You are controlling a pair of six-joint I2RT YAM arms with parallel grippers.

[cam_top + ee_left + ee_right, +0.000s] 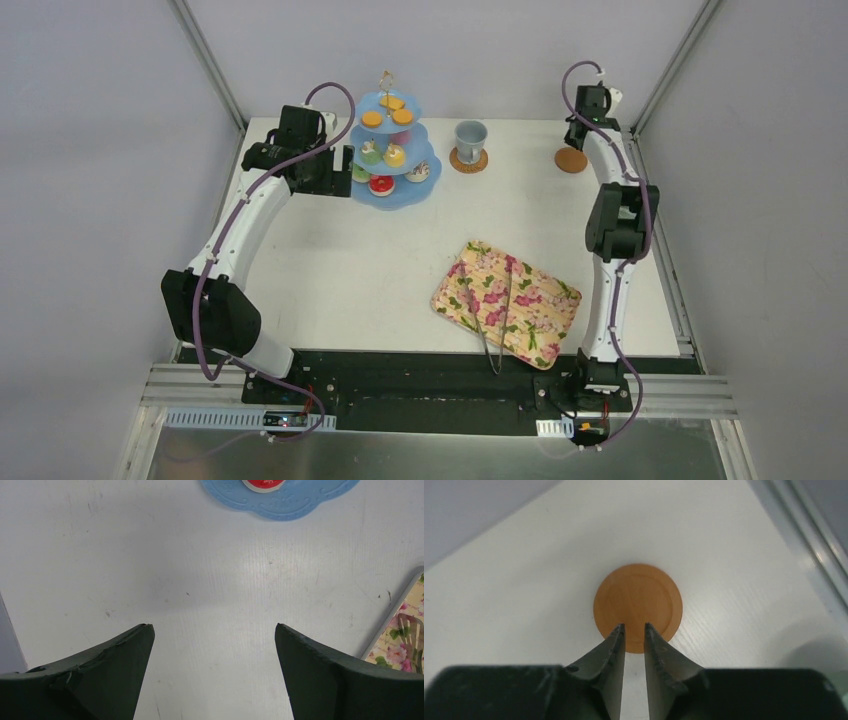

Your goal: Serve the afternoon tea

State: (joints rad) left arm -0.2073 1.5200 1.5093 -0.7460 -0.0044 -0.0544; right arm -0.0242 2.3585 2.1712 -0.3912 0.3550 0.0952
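Your left gripper [214, 627] is spread wide and holds nothing, at 9 o'clock of the blue tiered stand [422, 190]. The sweets [395, 153] sit on its tiers, at the table's [340, 270] 12 o'clock. Your right gripper [634, 626] is nearly closed and empty, over the brown coaster [638, 592] at 1 o'clock.

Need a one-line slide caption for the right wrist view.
Right gripper, jaws nearly closed on nothing, poised above a round brown coaster lying flat on the white table.

The biscuits [372, 119] are orange, the stand [400, 201] blue, the tray [548, 300] pink-flowered.
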